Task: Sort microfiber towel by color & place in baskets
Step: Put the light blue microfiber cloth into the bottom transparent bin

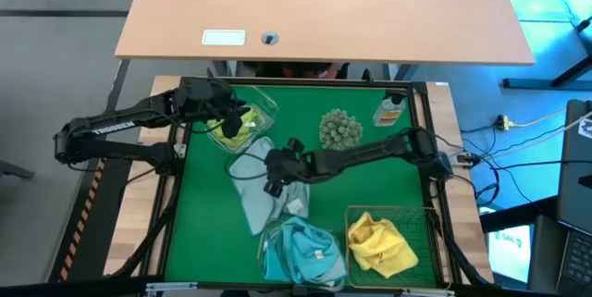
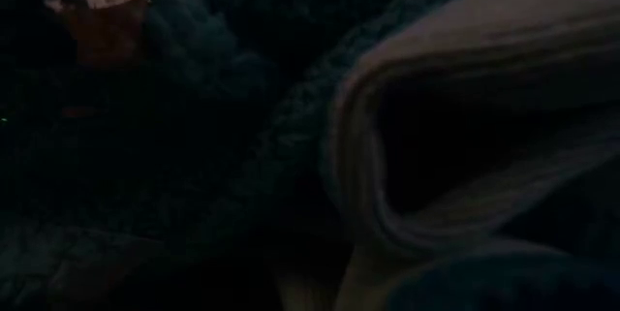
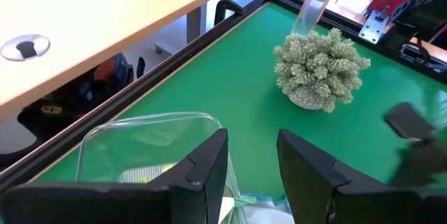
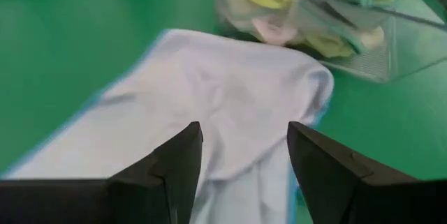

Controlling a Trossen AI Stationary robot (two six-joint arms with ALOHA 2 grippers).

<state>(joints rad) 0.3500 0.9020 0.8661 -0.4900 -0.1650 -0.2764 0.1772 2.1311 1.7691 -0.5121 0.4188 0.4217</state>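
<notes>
Over green felt table, below a pale wooden desk; right gripper jaws apart above a soft, crumpled light-blue towel; left gripper jaws apart over a clear tub of lime cloths.

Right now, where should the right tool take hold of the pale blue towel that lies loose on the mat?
Probably from straight above, at the raised fold in the pale blue towel. It lies flat and crumpled beside the clear tub, and the right tool hangs open just over that fold.
</notes>
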